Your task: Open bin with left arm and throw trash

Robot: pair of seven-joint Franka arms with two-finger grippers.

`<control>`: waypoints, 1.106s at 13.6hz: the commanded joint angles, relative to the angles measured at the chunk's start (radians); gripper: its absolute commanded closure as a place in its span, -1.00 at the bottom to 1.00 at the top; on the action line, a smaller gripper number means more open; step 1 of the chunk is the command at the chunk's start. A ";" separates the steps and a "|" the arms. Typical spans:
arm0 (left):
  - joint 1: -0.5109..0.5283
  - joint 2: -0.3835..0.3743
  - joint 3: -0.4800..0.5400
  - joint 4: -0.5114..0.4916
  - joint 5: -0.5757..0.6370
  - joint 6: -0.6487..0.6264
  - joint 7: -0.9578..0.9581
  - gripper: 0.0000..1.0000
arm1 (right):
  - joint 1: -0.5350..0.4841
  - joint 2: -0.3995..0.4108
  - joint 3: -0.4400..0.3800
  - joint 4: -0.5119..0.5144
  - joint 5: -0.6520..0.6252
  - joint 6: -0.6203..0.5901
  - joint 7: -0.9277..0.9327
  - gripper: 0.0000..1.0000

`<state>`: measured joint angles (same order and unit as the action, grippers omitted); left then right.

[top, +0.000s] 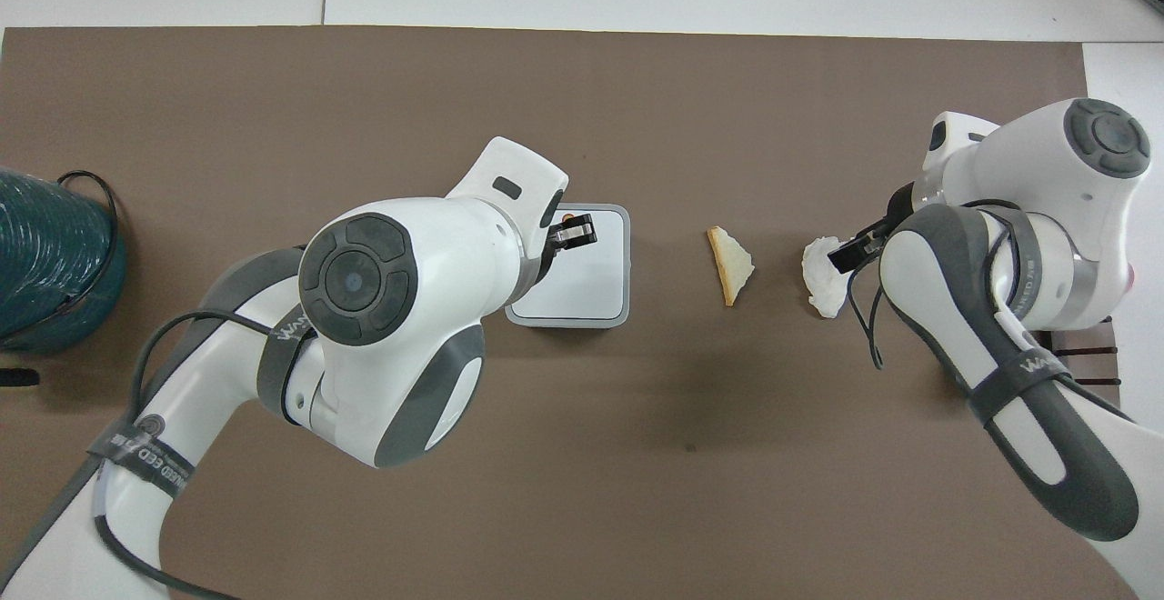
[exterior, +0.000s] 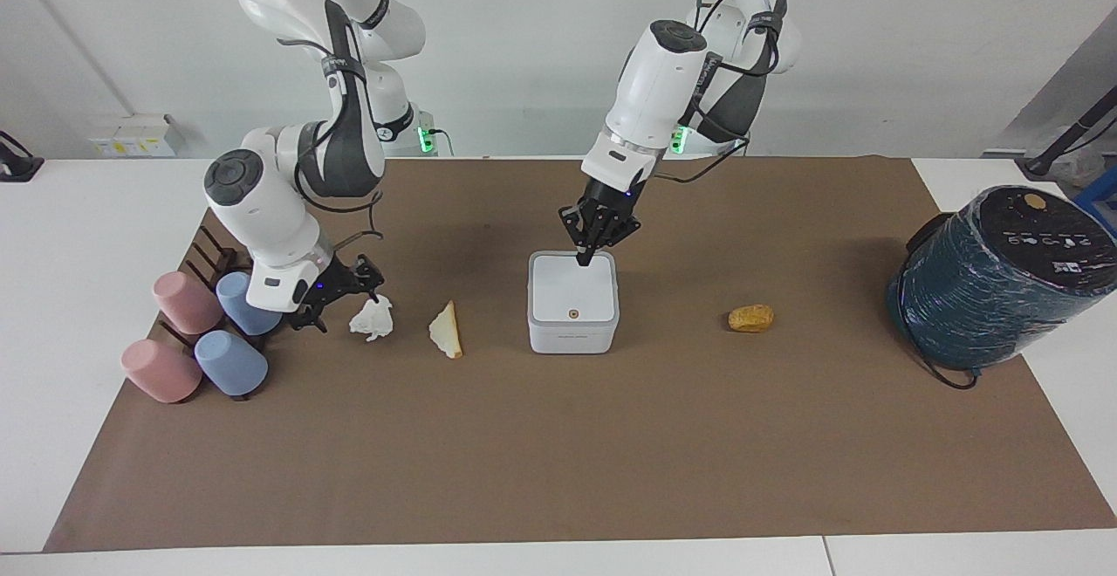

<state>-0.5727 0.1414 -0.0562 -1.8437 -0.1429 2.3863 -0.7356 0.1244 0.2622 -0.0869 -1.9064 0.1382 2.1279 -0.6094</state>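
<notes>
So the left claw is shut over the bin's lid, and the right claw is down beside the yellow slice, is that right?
Not quite. The right claw is down beside the crumpled white tissue, not the yellow slice, which lies untouched between the tissue and the bin; the facing view shows it. The left claw is indeed shut over the bin's lid.

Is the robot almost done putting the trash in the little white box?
Not yet. Nothing is thrown away: the bin lid is closed. The left gripper, fingers shut, is over the lid. The right gripper, open, is at the tissue wad. The yellow wedge and the brown lump lie on the mat.
</notes>
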 commanded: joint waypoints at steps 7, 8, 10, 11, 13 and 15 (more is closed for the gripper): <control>-0.032 0.088 0.016 -0.003 -0.038 0.097 -0.053 1.00 | 0.029 -0.011 0.004 -0.138 0.037 0.136 -0.104 -1.00; -0.038 0.093 0.016 -0.006 -0.038 0.111 -0.056 1.00 | 0.029 -0.011 0.004 -0.148 0.037 0.150 -0.107 -1.00; -0.038 0.104 0.016 -0.009 -0.038 0.113 -0.057 1.00 | 0.029 -0.009 0.004 -0.148 0.037 0.159 -0.115 -1.00; -0.039 0.106 0.016 -0.009 -0.038 0.114 -0.057 1.00 | 0.029 -0.001 0.004 -0.148 0.037 0.168 -0.115 -0.85; -0.041 0.121 0.016 -0.012 -0.038 0.122 -0.057 1.00 | 0.041 0.017 0.004 -0.149 0.037 0.191 -0.102 0.38; -0.047 0.130 0.016 -0.012 -0.038 0.131 -0.057 1.00 | 0.058 0.017 0.003 -0.143 0.034 0.182 -0.037 1.00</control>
<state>-0.5966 0.2641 -0.0559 -1.8445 -0.1605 2.4838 -0.7891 0.1732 0.2778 -0.0863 -2.0431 0.1499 2.2943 -0.6822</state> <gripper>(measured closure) 0.991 0.449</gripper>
